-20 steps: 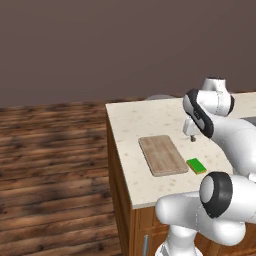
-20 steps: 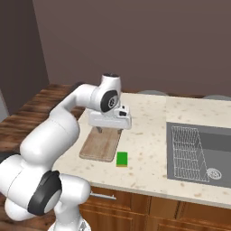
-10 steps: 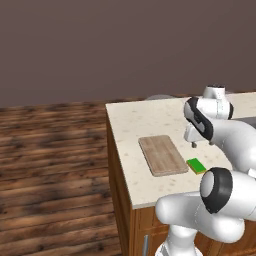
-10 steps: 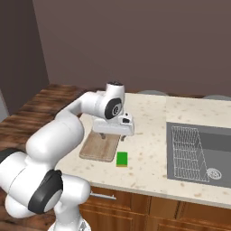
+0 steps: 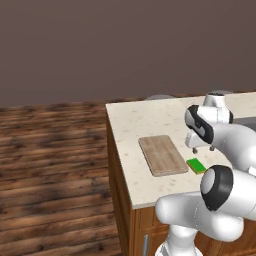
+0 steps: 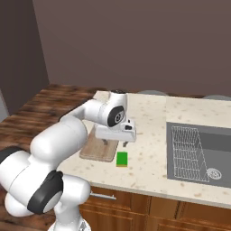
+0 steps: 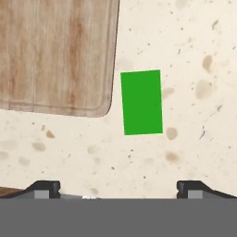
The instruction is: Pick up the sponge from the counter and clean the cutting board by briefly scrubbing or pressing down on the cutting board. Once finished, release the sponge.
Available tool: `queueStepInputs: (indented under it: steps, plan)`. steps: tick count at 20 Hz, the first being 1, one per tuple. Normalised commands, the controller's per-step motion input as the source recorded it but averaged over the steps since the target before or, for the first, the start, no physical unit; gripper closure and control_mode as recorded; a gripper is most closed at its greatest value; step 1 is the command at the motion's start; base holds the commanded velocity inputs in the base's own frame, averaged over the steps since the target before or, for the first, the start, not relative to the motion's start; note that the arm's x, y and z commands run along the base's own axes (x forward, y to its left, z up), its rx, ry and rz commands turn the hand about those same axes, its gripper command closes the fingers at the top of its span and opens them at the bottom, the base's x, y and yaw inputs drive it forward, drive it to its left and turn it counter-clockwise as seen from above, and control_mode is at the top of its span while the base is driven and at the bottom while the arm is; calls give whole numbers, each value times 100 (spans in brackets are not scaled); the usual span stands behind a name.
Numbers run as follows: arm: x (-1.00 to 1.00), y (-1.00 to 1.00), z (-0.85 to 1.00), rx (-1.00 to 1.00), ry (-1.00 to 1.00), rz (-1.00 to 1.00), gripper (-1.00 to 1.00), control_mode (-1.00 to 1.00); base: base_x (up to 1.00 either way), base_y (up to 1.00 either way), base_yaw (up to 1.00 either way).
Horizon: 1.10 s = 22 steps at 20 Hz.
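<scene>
Hand view: one sponge [image 7: 141,102], one cutting board [image 7: 55,53].

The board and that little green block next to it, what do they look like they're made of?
The board looks like matte light-brown wood: grain streaks run along it. The green block is flat, uniform green on top with a yellow lower layer at its edge, probably a sponge, though no texture shows.

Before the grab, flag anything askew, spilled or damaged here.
Nothing stands out. The sponge lies flat on the counter beside the board, apart from it. The board looks clean and whole.
</scene>
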Motion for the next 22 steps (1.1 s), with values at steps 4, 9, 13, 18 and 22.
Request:
queueStepInputs:
  steps: [4,9,13,18,22]
  plan:
    - [0,-9,-27,0,0,0,-100,-100,0,0,0]
    - [3,-5,-27,0,0,0,-100,-100,0,0,0]
    - [17,-4,-28,0,0,0,-100,-100,0,0,0]
    - [19,-4,-30,0,0,0,-100,-100,0,0,0]
    - [14,-6,-30,0,0,0,-100,-100,0,0,0]
